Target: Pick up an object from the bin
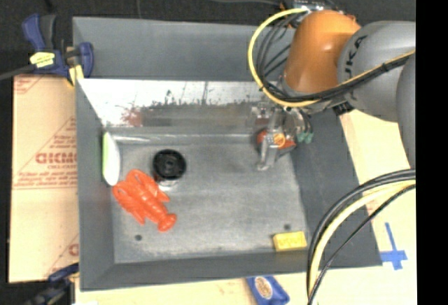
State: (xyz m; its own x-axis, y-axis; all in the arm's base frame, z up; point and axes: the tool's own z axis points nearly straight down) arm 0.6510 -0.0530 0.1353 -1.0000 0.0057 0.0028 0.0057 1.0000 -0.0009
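The gripper (pixel 268 150) hangs over bare grey metal bin (pixel 224 220) floor; the round black plastic cap (pixel 168 164) lies at nine o'clock; jaw state cannot be told.

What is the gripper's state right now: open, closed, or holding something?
Gripper: cannot be told. It is down by the bin at its back wall, apart from the orange toy and black round thing.

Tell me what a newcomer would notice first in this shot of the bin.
A bright orange lobster-shaped toy lies at the left of the bin, with a black round cap just behind it. The end effector hangs over bare floor near the far right wall. A small yellow block sits alone in the near right corner.
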